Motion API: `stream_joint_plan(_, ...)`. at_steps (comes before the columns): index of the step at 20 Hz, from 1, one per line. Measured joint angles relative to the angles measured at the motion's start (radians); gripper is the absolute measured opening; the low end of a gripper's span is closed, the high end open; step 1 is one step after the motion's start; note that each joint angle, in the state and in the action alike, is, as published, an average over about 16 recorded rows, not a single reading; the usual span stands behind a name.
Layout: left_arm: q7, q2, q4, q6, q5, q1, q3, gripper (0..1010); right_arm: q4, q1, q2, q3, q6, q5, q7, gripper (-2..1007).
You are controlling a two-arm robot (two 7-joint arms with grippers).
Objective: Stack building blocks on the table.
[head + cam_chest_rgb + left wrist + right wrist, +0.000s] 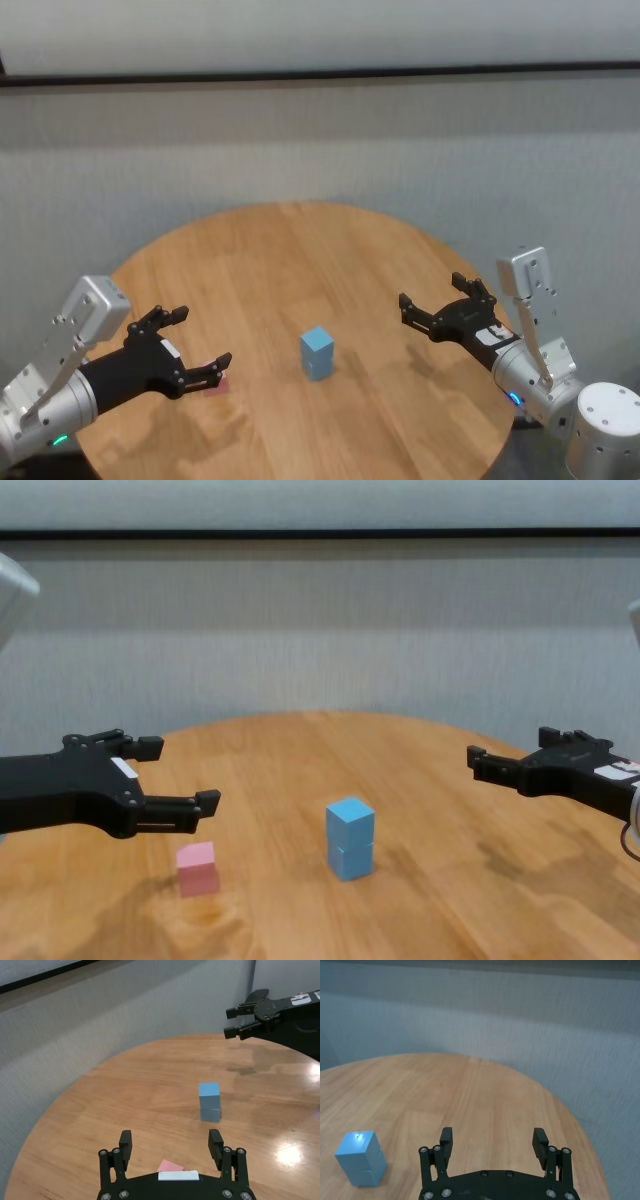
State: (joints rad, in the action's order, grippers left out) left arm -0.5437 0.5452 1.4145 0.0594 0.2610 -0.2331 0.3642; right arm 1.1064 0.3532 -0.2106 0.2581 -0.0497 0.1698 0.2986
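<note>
On the table [300,250], 2 blue blocks [350,838] stacked upright; pink block [197,868] beneath wide-open, empty left gripper [170,773].

A grey wall [320,150] stands behind; a black strip [320,75] crosses it.

The 2-high blue stack [350,839] stands mid-table [470,910]; bare wood separates it from the pink cube [197,868].

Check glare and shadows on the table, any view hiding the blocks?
Left wrist view: bright glare patch on the table, clear of the blue stack; the left hand covers part of the pink block. Chest view: soft shadows under both hands, blocks all visible.
</note>
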Motion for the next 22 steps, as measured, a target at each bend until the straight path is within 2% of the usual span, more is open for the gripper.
stream_joint_plan(6,0.004,0.004,-0.019,-0.011,0.006,0.003,-0.008,1003,0.005,-0.005,-0.005,-0.004,0.007,0.002,0.007,1005)
stream_joint_plan(13,-0.002,0.005,-0.077,-0.027,0.015,-0.006,-0.015,1003,0.004,-0.004,-0.004,-0.003,0.005,0.002,0.005,1005)
stream_joint_plan(22,-0.034,-0.021,-0.186,-0.032,0.020,-0.062,0.004,1002,0.001,-0.003,-0.002,-0.003,0.002,0.003,0.003,1005)
